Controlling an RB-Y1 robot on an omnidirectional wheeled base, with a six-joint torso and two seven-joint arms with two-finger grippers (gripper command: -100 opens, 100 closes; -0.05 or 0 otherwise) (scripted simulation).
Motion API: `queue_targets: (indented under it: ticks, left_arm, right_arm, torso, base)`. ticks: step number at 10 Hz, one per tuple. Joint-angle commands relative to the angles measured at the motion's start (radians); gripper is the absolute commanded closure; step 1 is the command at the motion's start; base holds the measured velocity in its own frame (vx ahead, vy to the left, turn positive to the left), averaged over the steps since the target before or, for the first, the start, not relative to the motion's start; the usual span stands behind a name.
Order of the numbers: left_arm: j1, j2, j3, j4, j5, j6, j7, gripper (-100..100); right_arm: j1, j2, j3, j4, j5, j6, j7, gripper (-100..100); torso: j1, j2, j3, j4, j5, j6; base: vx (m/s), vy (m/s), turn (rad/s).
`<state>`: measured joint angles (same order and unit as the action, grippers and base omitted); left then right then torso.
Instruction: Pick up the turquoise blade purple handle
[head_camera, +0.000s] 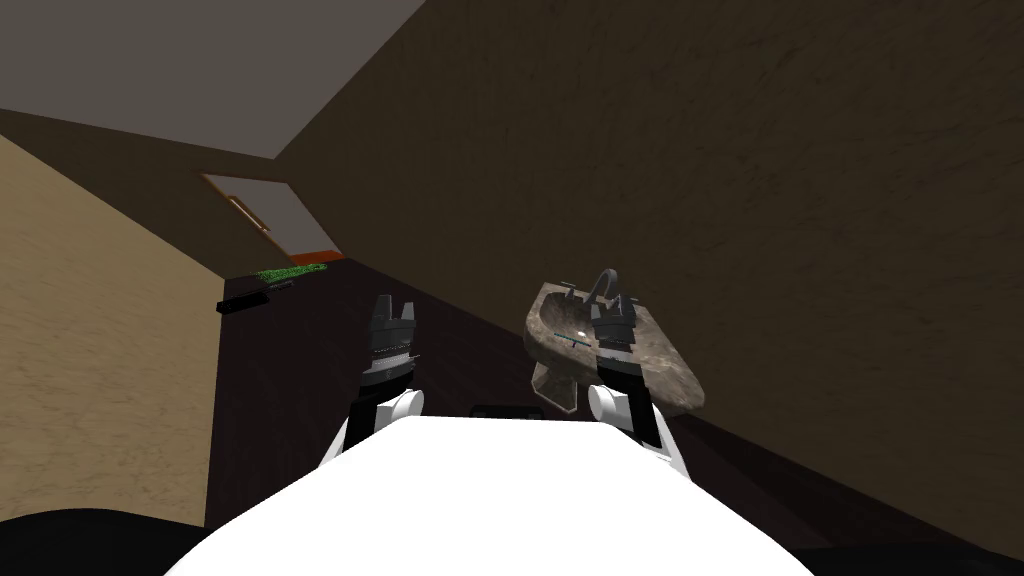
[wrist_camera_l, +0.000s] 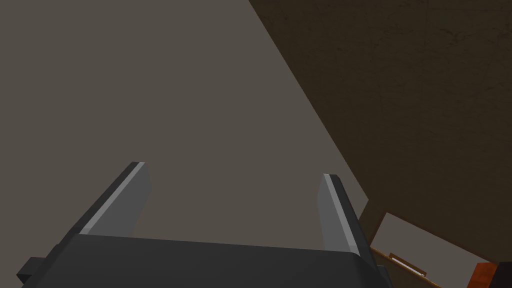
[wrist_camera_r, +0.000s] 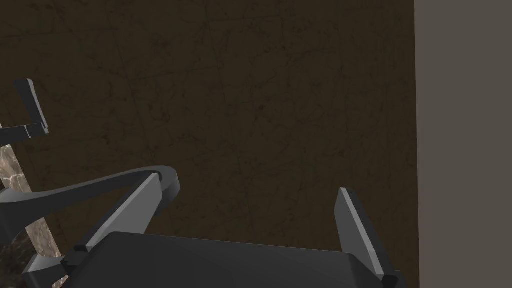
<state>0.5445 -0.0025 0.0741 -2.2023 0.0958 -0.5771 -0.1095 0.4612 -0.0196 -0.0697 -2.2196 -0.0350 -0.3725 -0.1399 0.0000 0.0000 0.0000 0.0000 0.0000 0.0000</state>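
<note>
Head view gives the wide layout: a mottled brown stone sink (head_camera: 660, 365) stands against the dark brown wall (head_camera: 750, 180), and in its basin lies the turquoise blade (head_camera: 572, 340), a thin sliver too small for its handle colour to be told. The right gripper (head_camera: 613, 310) hovers over the basin just beside the blade, hiding part of the sink's back rim, with the dark arched faucet (head_camera: 603, 283) rising right behind it. The left gripper (head_camera: 395, 305) hangs well apart from the sink, above the dark floor (head_camera: 290, 380).

Right wrist view adds the close detail: the right gripper (wrist_camera_r: 247, 182) is spread wide with nothing between its fingers, and one fingertip overlaps the end of the curved faucet (wrist_camera_r: 90, 190) spout; I cannot tell whether they touch. A tap handle (wrist_camera_r: 30, 107) and a strip of the sink (wrist_camera_r: 42, 232) rim sit beside that finger.

Left wrist view shows the left gripper (wrist_camera_l: 232, 170) wide as well, holding nothing.

Far across the floor in the head view lie a green mat (head_camera: 290, 272) and a low black object (head_camera: 243, 299), near a pale door (head_camera: 262, 215)
</note>
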Motion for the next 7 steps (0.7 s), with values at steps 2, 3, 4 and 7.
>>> queue_targets:
  ticks: [2, 3, 4, 7]
  left_arm:
    - [0.000, 0.000, 0.000, 0.000, 0.000, 0.000, 0.000, 0]
    - [0.000, 0.000, 0.000, 0.000, 0.000, 0.000, 0.000, 0]
    - [0.000, 0.000, 0.000, 0.000, 0.000, 0.000, 0.000, 0]
    - [0.000, 0.000, 0.000, 0.000, 0.000, 0.000, 0.000, 0]
  right_arm:
    - [0.009, -0.057, 0.001, -0.004, -0.006, 0.014, 0.005, -100]
    - [0.016, -0.087, 0.001, -0.007, -0.009, 0.022, 0.008, -100]
    - [0.024, -0.118, 0.001, -0.011, -0.015, 0.032, 0.012, -100]
    - [0.044, -0.197, -0.001, -0.021, -0.028, 0.056, 0.020, -100]
  torso:
    - [0.000, 0.000, 0.000, 0.000, 0.000, 0.000]
    - [0.000, -0.001, 0.000, 0.000, 0.000, 0.000]
    - [0.000, -0.001, -0.001, 0.000, 0.000, 0.000]
    - [0.001, -0.003, -0.002, -0.001, 0.000, 0.000]
  base:
    - [0.010, 0.005, 0.007]
    - [0.025, 0.007, 0.011]
    - [0.033, 0.008, 0.015]
    - [0.043, 0.012, 0.016]
